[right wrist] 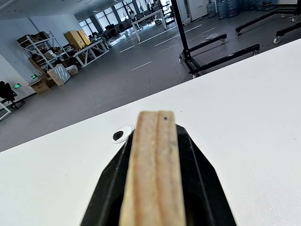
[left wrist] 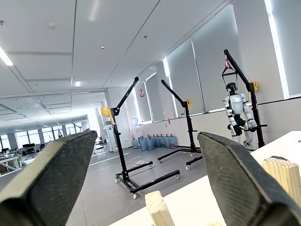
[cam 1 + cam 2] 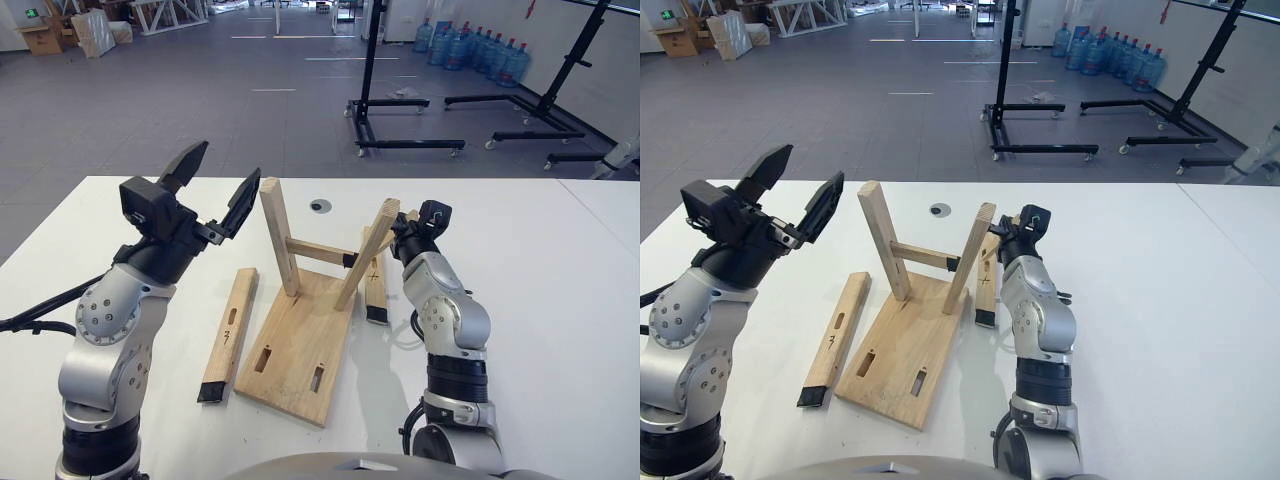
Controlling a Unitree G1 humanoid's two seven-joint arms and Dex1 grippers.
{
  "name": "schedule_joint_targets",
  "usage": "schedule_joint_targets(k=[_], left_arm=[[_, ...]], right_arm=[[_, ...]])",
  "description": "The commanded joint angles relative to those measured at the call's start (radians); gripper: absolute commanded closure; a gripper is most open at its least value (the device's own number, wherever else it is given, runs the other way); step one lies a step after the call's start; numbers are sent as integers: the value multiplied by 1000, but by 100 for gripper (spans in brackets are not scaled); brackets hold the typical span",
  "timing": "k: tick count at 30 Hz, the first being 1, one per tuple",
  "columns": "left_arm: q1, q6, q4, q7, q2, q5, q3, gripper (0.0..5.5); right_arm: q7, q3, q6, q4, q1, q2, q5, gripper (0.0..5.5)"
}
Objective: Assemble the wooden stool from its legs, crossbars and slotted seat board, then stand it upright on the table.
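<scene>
White tabletop (image 3: 560, 300), seat board (image 3: 300, 350) lying flat | my right pincer (image 3: 402, 225) clamped on loose crossbar by tilted leg (image 3: 365, 260), steadying it I reckon | left pincer (image 3: 228, 165) wide open, hovering by other leg (image 3: 280, 240)

Matt pale wood leg (image 1: 153, 179), smooth white table (image 1: 244, 113)

The fingertips of the right gripper (image 3: 399, 231) are hidden behind the right leg (image 3: 365, 258), by which the loose leg (image 3: 377, 296) just right is partly covered. The left gripper (image 3: 226, 165) fingers (image 2: 51, 179) are fully in view.

Grey floor (image 3: 200, 110), black wheeled stands (image 3: 410, 145), blue water bottles (image 3: 480, 50), tall windows (image 2: 211, 66), white table (image 3: 560, 300)
</scene>
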Motion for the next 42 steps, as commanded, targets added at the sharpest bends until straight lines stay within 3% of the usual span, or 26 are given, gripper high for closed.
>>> schedule_joint_targets(k=[1,10,29,36,42], left_arm=[[9,1,-4,5,3,8,1,158],[34,3,-26,14,0,10,1,158],[25,0,-15,11,5,13,-10,158],[36,2,-25,17,5,18,-6,158],[35,-1,-21,17,1,25,-3,158]], right_arm=[[11,11,19,0,-15,-17,-9,511],[23,40,94,-44,39,-28,-22,511],[3,23,62,48,9,-20,-46,511],[13,112,54,44,33,-84,-162,511],[38,93,87,55,48,-107,-168,511]])
